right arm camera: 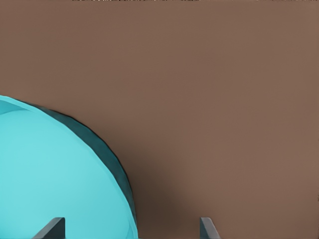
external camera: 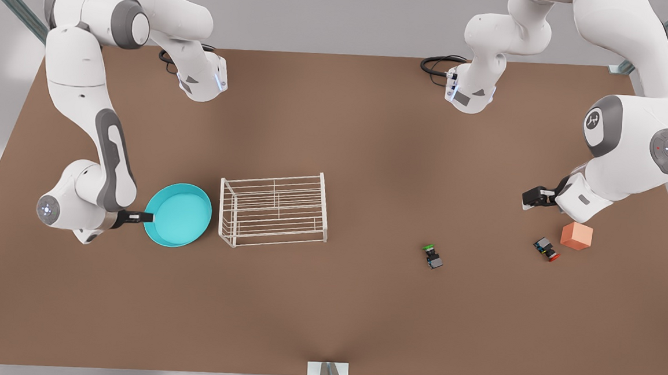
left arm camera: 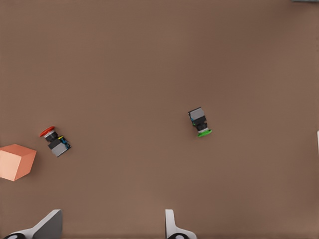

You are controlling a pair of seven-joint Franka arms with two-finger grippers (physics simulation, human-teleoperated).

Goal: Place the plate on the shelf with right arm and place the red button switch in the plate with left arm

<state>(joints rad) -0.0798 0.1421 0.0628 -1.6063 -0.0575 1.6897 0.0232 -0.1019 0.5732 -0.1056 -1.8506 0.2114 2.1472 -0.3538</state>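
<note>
— So, where does the round turquoise plate with the raised rim [external camera: 178,215] sit?

— Flat on the brown table [external camera: 361,317], just beside the small white wire shelf [external camera: 275,208], on the front view's left of it. The two stand close but apart, and the shelf's tiers of thin rods are bare.

— And the right gripper [external camera: 142,217]?

— Low at the plate's rim, on the side away from the shelf. From its wrist camera the two dark fingertips [right arm camera: 50,229] stand well apart, one over the plate's [right arm camera: 50,174] light inside and the other over bare table — spread wide, with the rim between them and nothing clamped.

— What about the tiny red button switch with the black-and-blue body [external camera: 546,248]?

— It lies on its side far toward the front view's right, just beside a salmon-orange cube [external camera: 576,236] but not touching it. A like switch with a green cap [external camera: 433,256] lies well apart from both, nearer the shelf.

— The left gripper [external camera: 527,198]?

— It hangs above the table near the red switch [left arm camera: 55,141] and the cube [left arm camera: 16,162]. Its pale fingertips [left arm camera: 47,225] are set wide and hold nothing; the green-capped switch [left arm camera: 200,122] shows beyond them.
</note>
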